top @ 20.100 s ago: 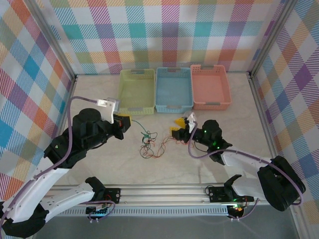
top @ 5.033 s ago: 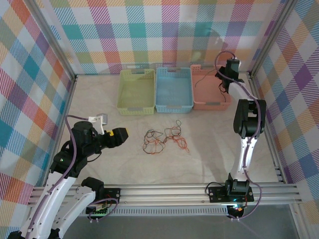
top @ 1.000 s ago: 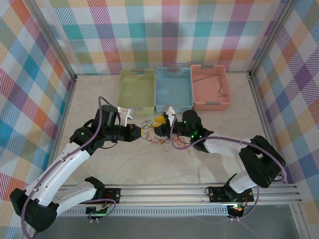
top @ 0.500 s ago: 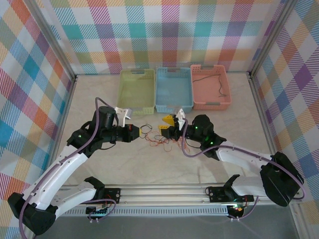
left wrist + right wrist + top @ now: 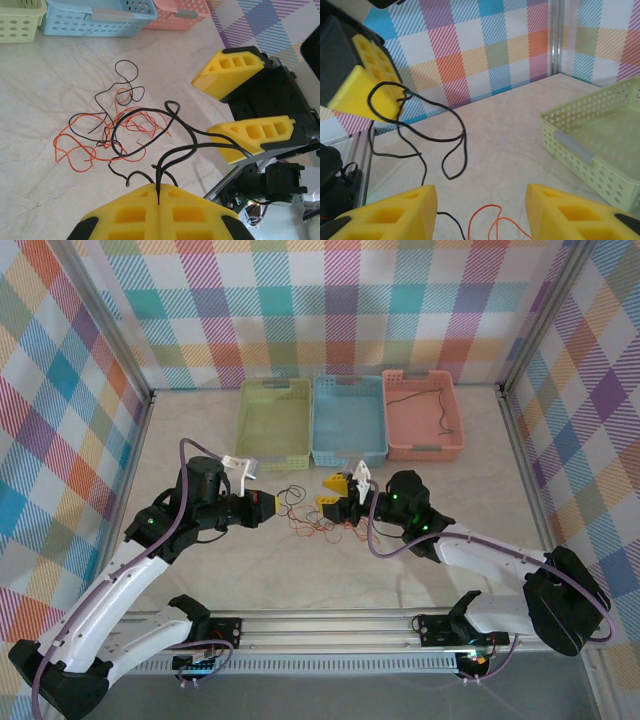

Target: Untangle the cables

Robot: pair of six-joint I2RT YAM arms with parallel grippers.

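Left fingers (image 5: 158, 192) clenched on black cable (image 5: 158, 177), strand raised off desk (image 5: 45, 80). Right fingers (image 5: 480, 194) released, apart, close beside. Remaining cables (image 5: 117, 127) tangled on desk between arms.

Three baskets (image 5: 349, 455), two arms (image 5: 120, 585), one tangle of cables (image 5: 312, 521).
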